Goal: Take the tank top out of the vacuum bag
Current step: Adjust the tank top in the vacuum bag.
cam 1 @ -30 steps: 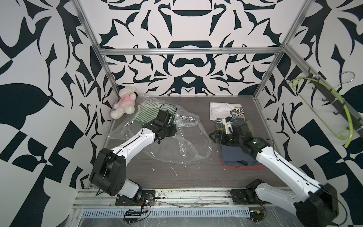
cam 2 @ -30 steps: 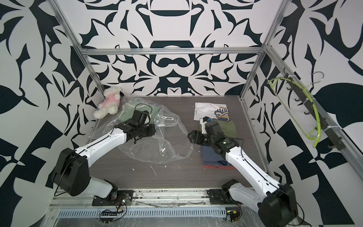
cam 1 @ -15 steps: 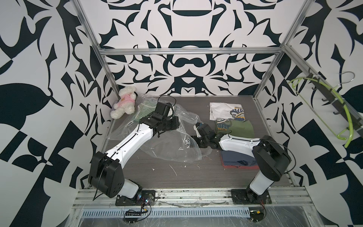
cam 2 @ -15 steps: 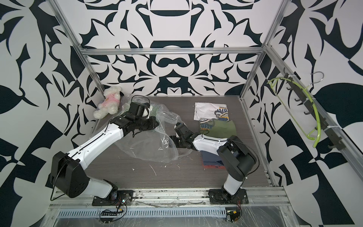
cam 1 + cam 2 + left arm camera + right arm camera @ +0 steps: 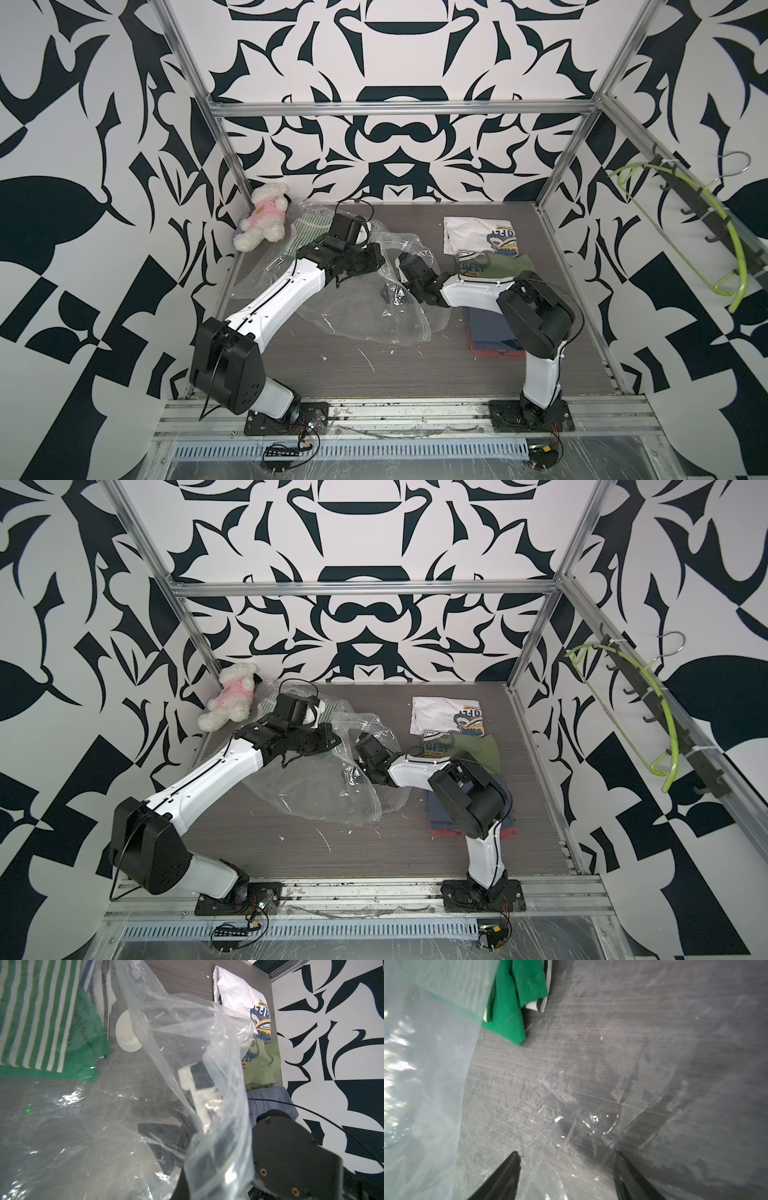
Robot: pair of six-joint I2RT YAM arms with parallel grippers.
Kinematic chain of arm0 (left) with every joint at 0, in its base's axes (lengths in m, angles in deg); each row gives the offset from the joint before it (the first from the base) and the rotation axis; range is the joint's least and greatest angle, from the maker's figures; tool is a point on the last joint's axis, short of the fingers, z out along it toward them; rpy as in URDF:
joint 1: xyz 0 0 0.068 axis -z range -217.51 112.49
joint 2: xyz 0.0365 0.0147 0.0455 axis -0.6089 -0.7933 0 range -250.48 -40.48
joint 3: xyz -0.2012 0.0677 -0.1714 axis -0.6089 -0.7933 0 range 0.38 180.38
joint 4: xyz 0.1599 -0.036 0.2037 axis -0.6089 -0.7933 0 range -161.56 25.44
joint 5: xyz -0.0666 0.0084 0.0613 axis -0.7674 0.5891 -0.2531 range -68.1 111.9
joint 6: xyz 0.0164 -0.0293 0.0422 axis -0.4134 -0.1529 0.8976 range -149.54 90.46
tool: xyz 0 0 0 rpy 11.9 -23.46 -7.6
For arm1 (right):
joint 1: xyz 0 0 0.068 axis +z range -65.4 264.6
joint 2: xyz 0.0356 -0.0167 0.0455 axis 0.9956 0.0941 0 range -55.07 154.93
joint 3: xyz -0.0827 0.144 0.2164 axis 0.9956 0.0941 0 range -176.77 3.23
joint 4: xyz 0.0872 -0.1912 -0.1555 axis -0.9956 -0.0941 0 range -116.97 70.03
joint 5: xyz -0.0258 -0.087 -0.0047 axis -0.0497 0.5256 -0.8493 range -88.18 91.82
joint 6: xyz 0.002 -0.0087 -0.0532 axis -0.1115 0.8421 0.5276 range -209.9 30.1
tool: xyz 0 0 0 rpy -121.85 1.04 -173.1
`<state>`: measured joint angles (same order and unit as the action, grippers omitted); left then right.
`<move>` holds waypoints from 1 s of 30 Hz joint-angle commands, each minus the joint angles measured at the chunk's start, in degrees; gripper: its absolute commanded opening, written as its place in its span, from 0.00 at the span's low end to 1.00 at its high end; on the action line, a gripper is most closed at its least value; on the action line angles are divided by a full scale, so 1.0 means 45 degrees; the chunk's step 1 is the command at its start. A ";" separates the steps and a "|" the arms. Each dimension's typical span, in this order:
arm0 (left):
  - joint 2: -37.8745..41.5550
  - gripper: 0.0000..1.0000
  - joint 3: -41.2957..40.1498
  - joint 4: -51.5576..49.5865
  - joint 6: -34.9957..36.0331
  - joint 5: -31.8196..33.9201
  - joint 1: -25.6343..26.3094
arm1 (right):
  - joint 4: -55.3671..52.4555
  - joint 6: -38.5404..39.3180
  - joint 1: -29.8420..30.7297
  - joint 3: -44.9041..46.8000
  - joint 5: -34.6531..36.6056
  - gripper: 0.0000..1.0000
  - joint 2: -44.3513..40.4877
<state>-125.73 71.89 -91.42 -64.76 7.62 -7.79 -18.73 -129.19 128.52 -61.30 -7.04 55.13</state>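
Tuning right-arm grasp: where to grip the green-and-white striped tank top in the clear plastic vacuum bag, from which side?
Probably the solid green hem corner of the green-and-white striped tank top, through the clear plastic vacuum bag mouth that the left gripper holds raised. That folded corner lies nearest the open right gripper.

Both arms share one build. The left arm (image 5: 286, 286), its base at 7 o'clock in both top views, has smooth white moulded shells between boxy, matt-black joint housings (image 5: 226, 365). A thin black cable (image 5: 266, 301) runs along its long white shell, which is dotted with small dark screws. The right arm (image 5: 473, 291), its base at 5 o'clock, has the same white shells and black housings, with a thin black cable loop arching past its largest housing. Each arm stands on a flat black base plate (image 5: 257, 424) with thin red and black wires beside it. The right gripper (image 5: 566, 1167) has two black wedge-shaped fingers (image 5: 504, 1178) tapering to narrow tips.
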 commanded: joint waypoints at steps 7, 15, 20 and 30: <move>-0.0900 0.00 0.1655 0.0265 -0.0043 -0.0410 0.0057 | 0.1580 -0.1115 0.1338 0.0437 -0.0586 0.73 -0.0517; -0.0228 0.00 0.1166 0.0107 -0.0258 -0.0472 0.0054 | 0.4936 -0.3763 -0.0571 -0.0572 -0.2232 0.73 0.1816; 0.0114 0.00 0.1103 0.0022 -0.0355 -0.0576 0.0057 | 0.5174 -0.4598 -0.1155 -0.2026 -0.2916 0.73 0.3187; 0.0196 0.00 0.0888 0.0473 -0.0804 -0.1041 0.0057 | 0.4868 -0.4870 -0.1186 -0.4669 -0.3806 0.73 0.5630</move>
<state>-126.43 76.67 -91.13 -67.53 5.04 -7.53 6.60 -150.04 122.90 -80.40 -22.45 77.46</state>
